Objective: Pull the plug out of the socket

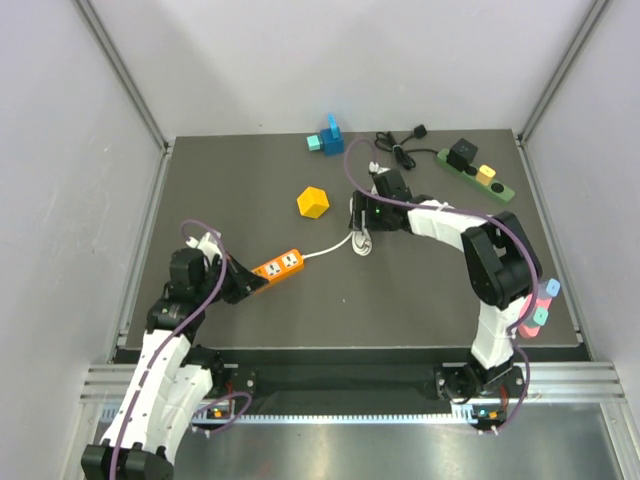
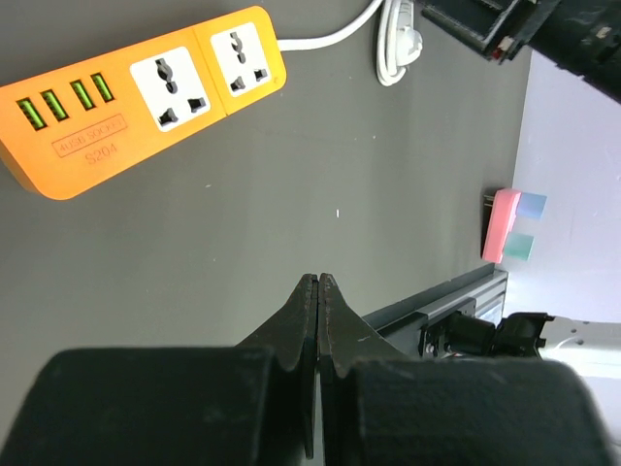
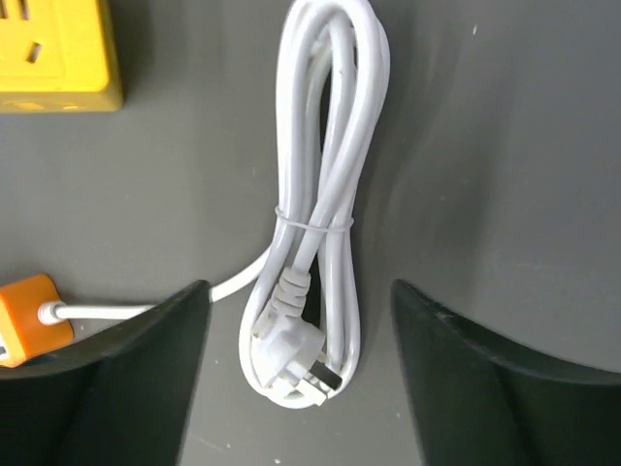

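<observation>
— Dark table [image 1: 420, 290], pale walls [image 1: 300, 60]. Where's the green power strip [image 1: 477, 173]?
— Far right corner, with a black plug [image 1: 461, 153] seated at its far end. Neither claw is near it.
— Claws?
— Right claw [image 3: 299, 291] spread wide over the white cord bundle [image 3: 315, 194]. Left claw [image 2: 318, 286] pressed together, empty, near the orange strip [image 2: 136, 97].
— Risk?
— Grabbing that wrong cord, I'd judge. Or the unheld green strip lifting along with the plug.
</observation>
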### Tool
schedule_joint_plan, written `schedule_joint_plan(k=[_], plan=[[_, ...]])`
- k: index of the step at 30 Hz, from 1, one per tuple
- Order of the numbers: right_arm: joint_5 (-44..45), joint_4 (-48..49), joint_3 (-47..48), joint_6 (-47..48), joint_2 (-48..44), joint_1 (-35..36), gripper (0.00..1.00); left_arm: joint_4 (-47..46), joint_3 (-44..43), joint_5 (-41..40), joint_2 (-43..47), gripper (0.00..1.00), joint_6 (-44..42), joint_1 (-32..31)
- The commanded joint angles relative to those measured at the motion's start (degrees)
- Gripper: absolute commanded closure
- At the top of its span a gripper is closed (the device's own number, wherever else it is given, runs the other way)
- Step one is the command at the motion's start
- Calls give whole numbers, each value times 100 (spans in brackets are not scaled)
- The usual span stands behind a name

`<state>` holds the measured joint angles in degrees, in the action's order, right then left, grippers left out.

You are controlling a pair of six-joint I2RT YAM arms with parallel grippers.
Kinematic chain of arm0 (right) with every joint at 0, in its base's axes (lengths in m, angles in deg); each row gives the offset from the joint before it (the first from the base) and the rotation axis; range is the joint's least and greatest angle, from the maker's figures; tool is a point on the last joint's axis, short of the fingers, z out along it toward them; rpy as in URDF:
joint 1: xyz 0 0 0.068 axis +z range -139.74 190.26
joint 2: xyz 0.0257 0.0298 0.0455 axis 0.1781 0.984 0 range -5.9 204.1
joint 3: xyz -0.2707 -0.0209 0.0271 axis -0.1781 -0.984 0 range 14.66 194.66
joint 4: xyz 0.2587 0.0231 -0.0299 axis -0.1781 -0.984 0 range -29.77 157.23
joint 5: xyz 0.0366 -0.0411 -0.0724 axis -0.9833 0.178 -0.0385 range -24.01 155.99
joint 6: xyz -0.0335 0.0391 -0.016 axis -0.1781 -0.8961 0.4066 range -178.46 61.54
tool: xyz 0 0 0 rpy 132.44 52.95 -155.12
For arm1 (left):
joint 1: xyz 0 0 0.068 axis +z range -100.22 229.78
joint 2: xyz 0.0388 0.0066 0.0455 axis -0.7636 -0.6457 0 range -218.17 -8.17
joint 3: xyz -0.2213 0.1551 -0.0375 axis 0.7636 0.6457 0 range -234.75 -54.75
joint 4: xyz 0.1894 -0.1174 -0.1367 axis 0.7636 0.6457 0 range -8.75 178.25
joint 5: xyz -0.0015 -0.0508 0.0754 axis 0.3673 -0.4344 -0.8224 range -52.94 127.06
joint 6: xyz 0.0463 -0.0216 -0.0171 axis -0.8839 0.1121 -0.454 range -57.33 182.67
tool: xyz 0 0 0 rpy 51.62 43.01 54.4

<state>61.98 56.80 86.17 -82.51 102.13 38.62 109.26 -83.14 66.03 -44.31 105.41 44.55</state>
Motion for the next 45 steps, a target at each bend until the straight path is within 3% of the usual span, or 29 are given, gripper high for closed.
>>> schedule_joint_plan(k=[1,4,7,10,12,19,24,29,33,45], plan=[[-100,472,-136,-11,8,-6,29,108,-220,65,133,100,-73,5],[-214,639,-286,-29,60,20,39,100,-221,117,99,100,-29,5],[-214,701,-408,-38,104,64,43,29,-220,118,81,100,-3,5],[-240,832,-593,-64,113,152,58,12,-229,100,81,100,-29,5],[-214,894,-690,-73,87,222,62,20,-238,82,63,100,-55,14],[207,1272,-1401,-415,-369,924,100,12,-343,30,-59,100,-187,5],[847,1246,-1657,-959,-546,1855,100,-41,-449,-32,-156,100,-249,14],[1683,1535,-2254,-2392,-774,2612,100,-94,-493,-32,-271,100,-336,14],[1703,2097,-2212,-2324,-573,3096,100,-41,-545,-111,-280,100,-459,14],[2290,1334,1698,-917,1492,3035,100,248,-826,-383,256,100,-275,14]])
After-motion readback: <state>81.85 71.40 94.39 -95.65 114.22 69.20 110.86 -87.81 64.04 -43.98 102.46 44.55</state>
